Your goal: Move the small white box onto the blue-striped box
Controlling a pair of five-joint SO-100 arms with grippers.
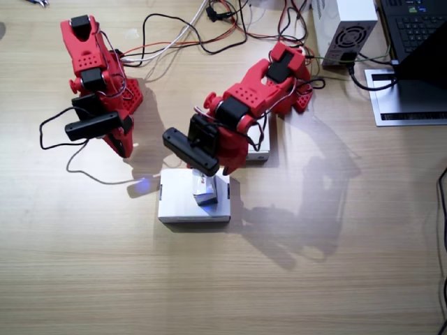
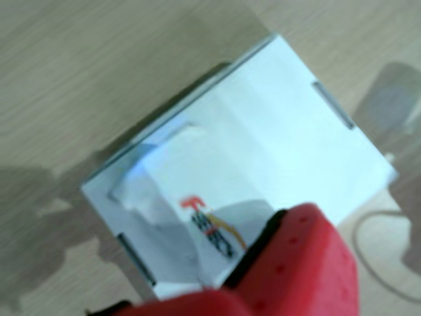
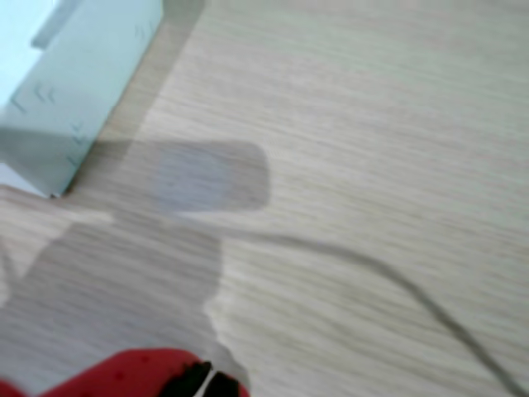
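A light wooden table (image 1: 335,279) carries a flat white box (image 1: 178,202), another partly hidden box (image 1: 260,148), tangled cables (image 1: 188,35), and possibly a laptop (image 1: 415,24).

No legible txt; small white box (image 2: 210,227) shows red mark and blurry black lettering.

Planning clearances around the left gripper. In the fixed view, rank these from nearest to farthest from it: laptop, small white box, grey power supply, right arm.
Measured from the left gripper:
1. right arm, across the table beside it.
2. small white box, under the right gripper, on top of a flat white box.
3. grey power supply, at the far edge behind the right arm's base.
4. laptop, in the far corner beyond the supply.
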